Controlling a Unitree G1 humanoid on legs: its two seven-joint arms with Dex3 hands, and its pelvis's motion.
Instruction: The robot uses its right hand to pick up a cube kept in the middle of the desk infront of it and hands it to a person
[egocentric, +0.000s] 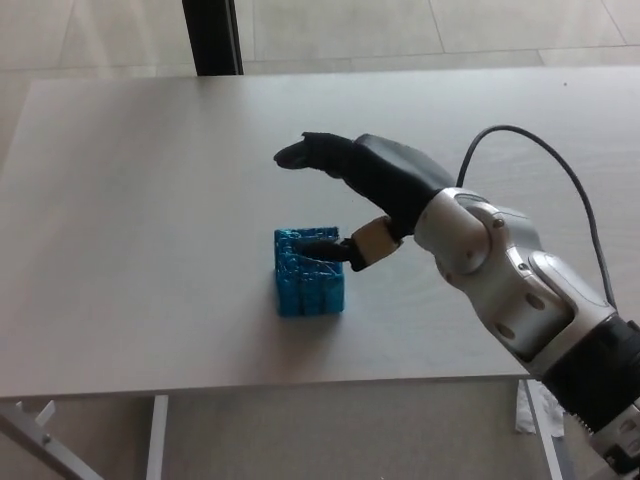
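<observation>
A blue cube with a scribbled top sits on the pale wooden desk, near its middle and toward the front edge. My right hand reaches in from the right and hovers over the cube's far right side. It is open: the thumb tip lies over the cube's top, while the two fingers stretch out beyond the cube's far edge. The silver forearm runs off toward the lower right. My left hand does not show.
A dark post stands behind the desk's far edge, with pale floor tiles around it. Below the front edge I see a metal desk leg and crumpled white paper on the floor.
</observation>
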